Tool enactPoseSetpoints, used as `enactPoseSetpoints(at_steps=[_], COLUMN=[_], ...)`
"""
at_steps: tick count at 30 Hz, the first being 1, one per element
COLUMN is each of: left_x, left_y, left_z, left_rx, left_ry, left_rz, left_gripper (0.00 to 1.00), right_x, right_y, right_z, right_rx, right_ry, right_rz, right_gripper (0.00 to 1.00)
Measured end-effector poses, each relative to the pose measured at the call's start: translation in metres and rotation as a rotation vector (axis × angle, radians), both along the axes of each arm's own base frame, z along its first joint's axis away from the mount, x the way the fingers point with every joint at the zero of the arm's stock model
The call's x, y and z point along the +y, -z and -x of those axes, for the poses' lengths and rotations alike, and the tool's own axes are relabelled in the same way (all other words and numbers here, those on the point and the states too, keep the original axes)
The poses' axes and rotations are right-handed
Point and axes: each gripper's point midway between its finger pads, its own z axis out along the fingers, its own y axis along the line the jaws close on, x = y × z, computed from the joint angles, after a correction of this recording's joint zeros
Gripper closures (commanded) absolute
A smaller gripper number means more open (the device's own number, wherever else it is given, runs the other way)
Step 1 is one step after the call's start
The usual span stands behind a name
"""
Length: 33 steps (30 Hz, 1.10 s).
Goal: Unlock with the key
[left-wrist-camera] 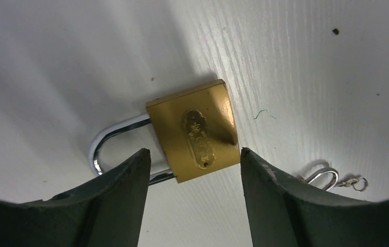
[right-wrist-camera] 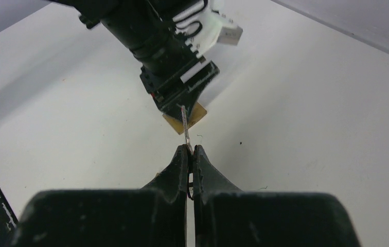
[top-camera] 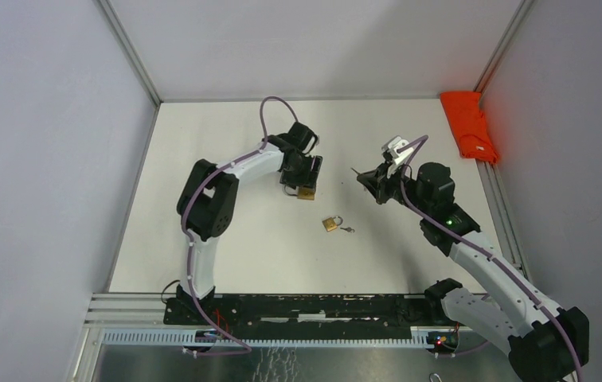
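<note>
Padlock: flat near centre of bench, between spread jaws of left end effector, ungripped. Key: pinched in closed right end effector, raised, well apart. Insertion and turning outstanding.

Brass padlock lies flat on the white table, engraved face up, steel shackle to the left in the left wrist view; whether it is latched cannot be confirmed. A second brass padlock lies near it, apart. The key is pinched, blade outward, in the right gripper.
</note>
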Motion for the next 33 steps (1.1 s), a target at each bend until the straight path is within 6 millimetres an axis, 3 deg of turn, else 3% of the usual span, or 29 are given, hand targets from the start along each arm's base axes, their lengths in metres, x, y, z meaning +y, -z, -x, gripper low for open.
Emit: enactPoseSetpoints(at_steps=[5,11,16,33], left_x=[-0.007,-0.008,-0.004,0.0], left_y=[0.017,0.017,0.02,0.024], left_z=[0.013,0.015,0.013,0.004], left_rx=[0.012,-0.008,-0.015,-0.077], left_ry=[0.025,0.026,0.018,-0.005], left_rz=[-0.076,-0.114,-0.136,-0.191], left_gripper=[0.3,0.31,0.38,0.3], right_x=[0.0,0.001,0.002,0.012], right_y=[-0.004,-0.004,0.003,0.02], right_z=[0.001,0.005,0.007,0.019], right_rx=[-0.014,-0.018,0.0,0.055], right_ry=[-0.008,-0.023,-0.032,-0.095], right_rz=[-0.013,-0.027,-0.034,-0.078], right_gripper=[1.0,1.0,1.0,1.0])
